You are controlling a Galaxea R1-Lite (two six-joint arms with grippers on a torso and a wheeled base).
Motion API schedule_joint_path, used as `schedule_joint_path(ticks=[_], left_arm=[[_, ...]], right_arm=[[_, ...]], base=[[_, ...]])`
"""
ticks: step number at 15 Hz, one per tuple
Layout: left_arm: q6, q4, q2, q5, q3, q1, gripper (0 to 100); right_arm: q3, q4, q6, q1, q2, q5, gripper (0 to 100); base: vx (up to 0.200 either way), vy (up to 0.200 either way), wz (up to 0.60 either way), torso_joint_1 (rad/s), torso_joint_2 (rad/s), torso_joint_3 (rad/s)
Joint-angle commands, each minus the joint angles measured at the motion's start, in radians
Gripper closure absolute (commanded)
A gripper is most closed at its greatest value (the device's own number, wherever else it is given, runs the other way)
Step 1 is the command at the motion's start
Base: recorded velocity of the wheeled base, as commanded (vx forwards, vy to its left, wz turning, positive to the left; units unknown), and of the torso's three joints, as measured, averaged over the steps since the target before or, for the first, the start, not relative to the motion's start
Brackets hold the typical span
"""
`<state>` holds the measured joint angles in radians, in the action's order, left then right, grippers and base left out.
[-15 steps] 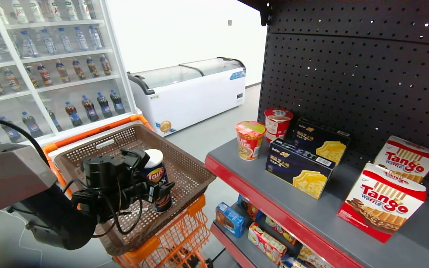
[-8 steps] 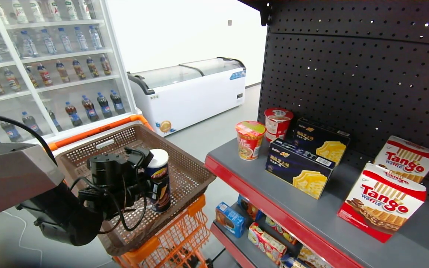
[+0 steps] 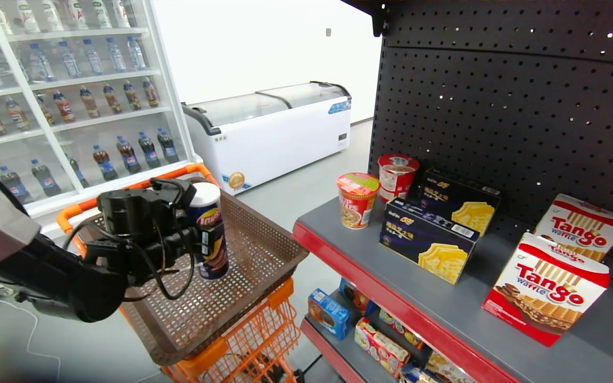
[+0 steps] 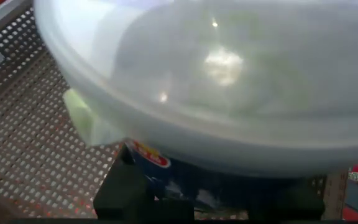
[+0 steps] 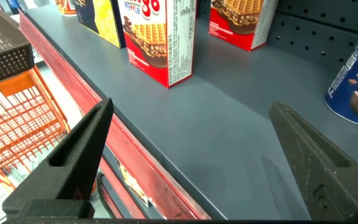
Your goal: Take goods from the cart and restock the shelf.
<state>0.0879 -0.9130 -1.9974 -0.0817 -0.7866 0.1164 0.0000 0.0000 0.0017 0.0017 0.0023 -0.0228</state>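
- Head view: the left gripper (image 3: 196,246) is closed on the can (image 3: 209,226). Its fingers grip the can about the middle, with the white lid above them.
- The can is upright over the basket (image 3: 285,254). Its bottom seems free of the mesh below the fingers.
- In the left wrist view the lid (image 4: 216,81) is just in front of the camera, and the blue wall of the can shows under it.
- In the right wrist view the right gripper (image 5: 191,171) has its fingers wide apart with nothing between them. The grey shelf (image 5: 229,130) lies under them, and a box (image 5: 163,40) stands beyond the fingertips.
- I think the can may slip or turn, because it is smooth and round and the fingers press it from two sides only.
- A low path could knock the can on the basket rim or on the red shelf edge (image 3: 338,260).
- Placed carelessly, it could push over the cup (image 3: 357,201) or fall itself.
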Motion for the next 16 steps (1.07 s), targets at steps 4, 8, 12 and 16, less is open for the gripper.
schedule_joint_path(ticks=[4,8,12,16], left_arm=[[-0.03,0.451,0.362,-0.059,-0.095,-0.063,100],[-0.059,0.585,0.545,-0.115,-0.069,-0.067,100],[-0.053,0.795,0.781,-0.306,-0.011,-0.115,100],[-0.046,0.873,1.013,-0.412,0.099,-0.107,100]], right_arm=[[0.0,0.0,0.0,0.0,0.001,0.0,0],[0.0,0.0,0.0,0.0,0.001,0.0,0],[0.0,0.0,0.0,0.0,0.001,0.0,0],[0.0,0.0,0.0,0.0,0.001,0.0,0]], base=[[0.0,0.0,0.0,0.0,0.0,0.0],[0.0,0.0,0.0,0.0,0.0,0.0],[0.0,0.0,0.0,0.0,0.0,0.0],[0.0,0.0,0.0,0.0,0.0,0.0]])
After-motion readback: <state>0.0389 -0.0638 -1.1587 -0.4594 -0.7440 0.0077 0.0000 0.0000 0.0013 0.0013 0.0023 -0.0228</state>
